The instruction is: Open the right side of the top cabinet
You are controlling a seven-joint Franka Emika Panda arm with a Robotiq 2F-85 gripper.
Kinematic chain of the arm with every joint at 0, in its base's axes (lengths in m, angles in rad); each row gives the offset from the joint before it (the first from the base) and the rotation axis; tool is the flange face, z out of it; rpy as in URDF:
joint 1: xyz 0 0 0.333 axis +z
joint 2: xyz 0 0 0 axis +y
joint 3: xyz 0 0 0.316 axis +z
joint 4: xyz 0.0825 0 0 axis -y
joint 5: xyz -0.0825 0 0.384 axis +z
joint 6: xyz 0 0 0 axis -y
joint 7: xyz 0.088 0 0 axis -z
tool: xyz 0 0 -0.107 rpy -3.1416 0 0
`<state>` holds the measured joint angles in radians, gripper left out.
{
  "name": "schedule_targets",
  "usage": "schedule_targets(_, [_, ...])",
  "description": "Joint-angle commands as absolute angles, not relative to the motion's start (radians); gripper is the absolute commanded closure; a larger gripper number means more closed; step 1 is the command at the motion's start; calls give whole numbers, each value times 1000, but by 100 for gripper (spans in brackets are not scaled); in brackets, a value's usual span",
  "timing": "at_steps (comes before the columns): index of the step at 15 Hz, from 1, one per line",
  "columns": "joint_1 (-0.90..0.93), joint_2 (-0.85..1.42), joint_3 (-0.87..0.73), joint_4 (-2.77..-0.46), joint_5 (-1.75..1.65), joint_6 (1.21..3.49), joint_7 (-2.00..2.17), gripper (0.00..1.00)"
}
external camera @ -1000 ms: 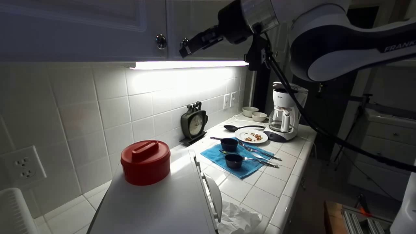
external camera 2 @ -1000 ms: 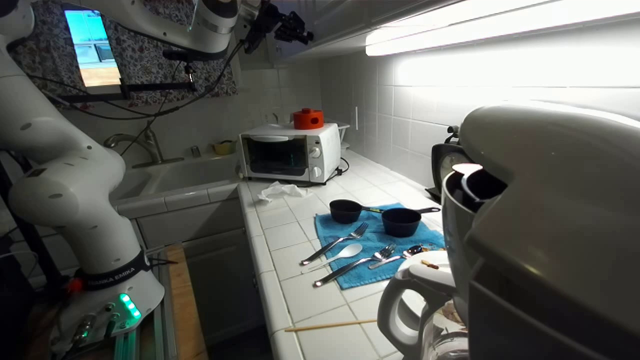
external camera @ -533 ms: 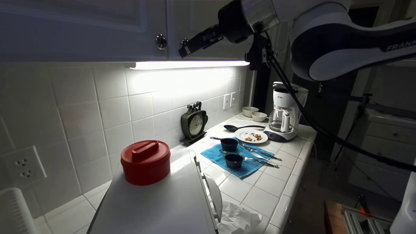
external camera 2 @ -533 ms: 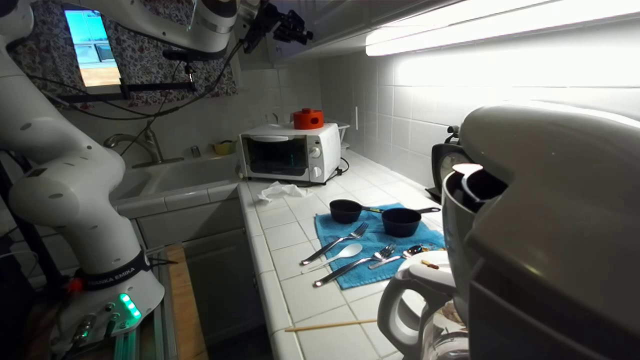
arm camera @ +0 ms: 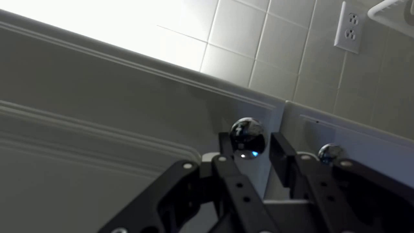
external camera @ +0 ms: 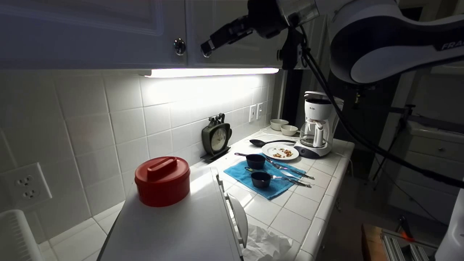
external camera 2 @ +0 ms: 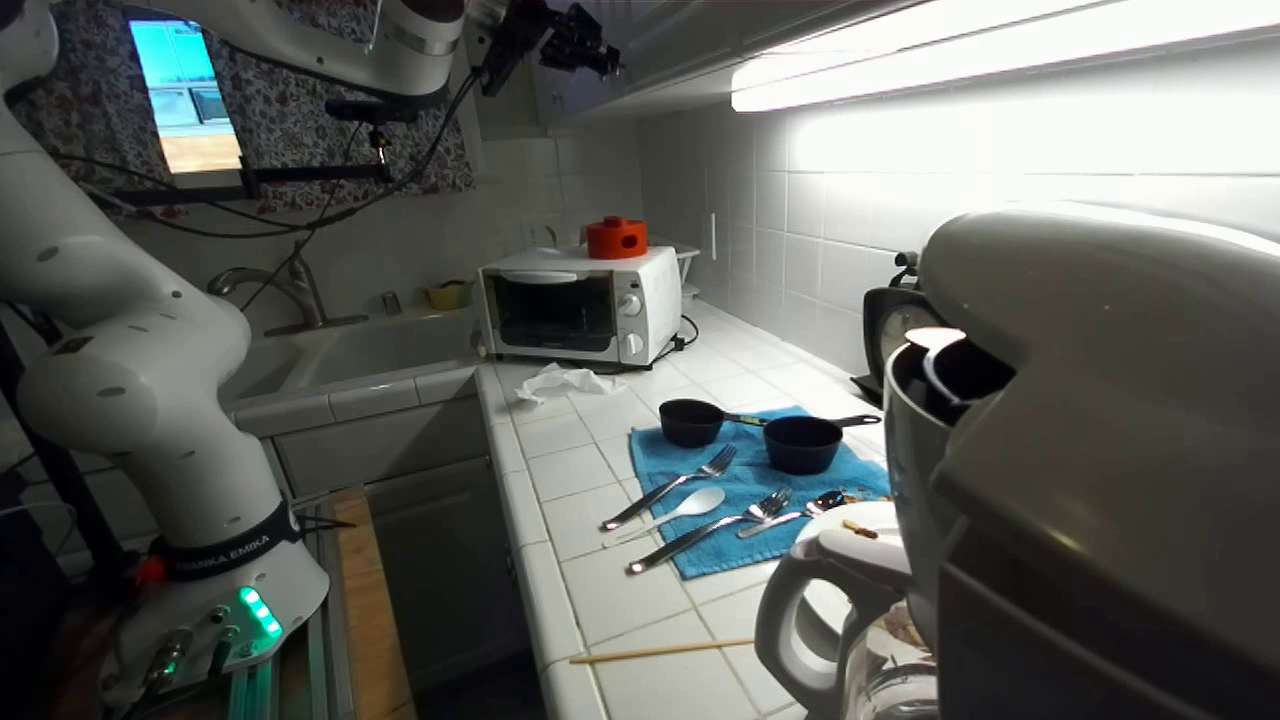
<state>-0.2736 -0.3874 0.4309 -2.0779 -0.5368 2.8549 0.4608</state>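
Observation:
The white top cabinet [external camera 2: 690, 30] hangs over the counter with both doors shut. Its right side, a panelled door [external camera: 221, 18], also fills the left of the wrist view [arm camera: 113, 97]. Its round silver knob [arm camera: 247, 136] sits between the two fingertips of my gripper [arm camera: 254, 142]. The jaws are open around the knob. A gap shows between the knob and one finger; the other finger is very close to it, and touching cannot be told. In an exterior view my gripper [external camera: 207, 48] covers most of that knob. The twin door [external camera: 90, 32] has its knob [external camera: 179, 46] just beside.
A bright light strip [external camera: 214, 72] runs under the cabinet. Below stand a white toaster oven [external camera 2: 580, 300] with a red container [external camera: 162, 181] on top, a kitchen scale [external camera: 216, 137], a blue towel [external camera: 279, 192] with pans and cutlery, and a coffee maker [external camera: 317, 112].
Over the last half second my gripper has risen slightly, from just below the knob to its height, and the arm has shifted up. Before that it was nearly still. The doors have not moved.

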Motion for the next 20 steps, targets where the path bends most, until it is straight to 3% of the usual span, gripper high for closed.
schedule_targets(1, [-284,-388,440,-2057,-553,2843,454,94])
schedule_targets(4, [-287,-392,443,-2057,-554,2842,456,100])
schedule_targets(5, [-289,-391,444,-2057,-554,2843,457,94])
schedule_targets(6, [-289,-390,445,-2056,-554,2840,457,74])
schedule_targets(17, [-305,-356,445,-2042,-547,2820,448,3])
schedule_targets(19, [-308,-347,447,-2040,-547,2819,450,0])
schedule_targets(20, [-309,-343,448,-2039,-548,2819,451,18])
